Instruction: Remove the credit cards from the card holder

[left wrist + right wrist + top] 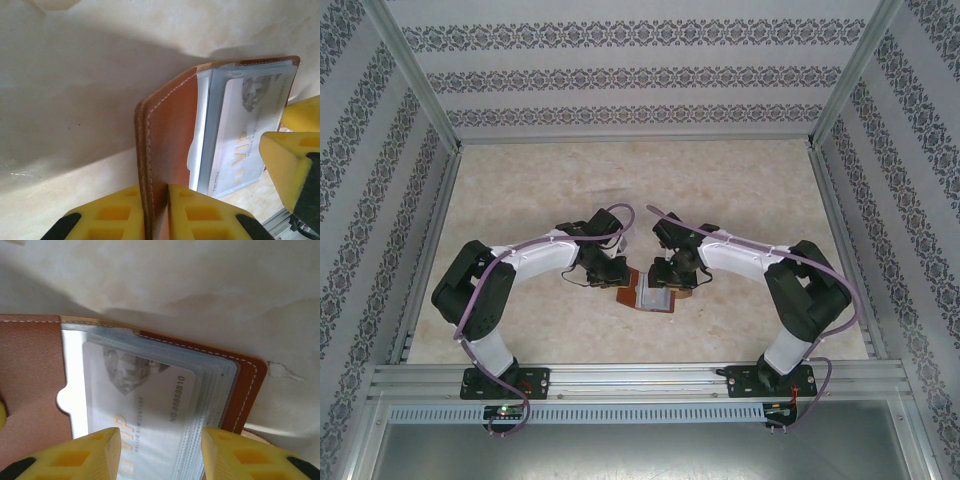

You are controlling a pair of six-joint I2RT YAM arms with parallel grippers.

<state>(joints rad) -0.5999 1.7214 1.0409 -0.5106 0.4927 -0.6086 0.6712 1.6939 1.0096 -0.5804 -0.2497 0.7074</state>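
The brown leather card holder (655, 298) lies open on the table between the two arms. My left gripper (166, 200) is shut on its upright leather flap (170, 130), pinching the flap's edge between both yellow fingers. Clear plastic sleeves fill the inside, and the top one holds a pale grey-white credit card (145, 400) with gold lettering and a number. My right gripper (161, 440) stands open just above that card, one finger over the card and the other at the right edge of the sleeve stack. In the left wrist view the same card (245, 135) shows beside the right arm's yellow fingers (285, 160).
The marble-patterned table top (640, 190) extends behind the arms. Aluminium rails (640, 380) run along the near edge, and patterned walls (380, 150) enclose the left, right and back sides.
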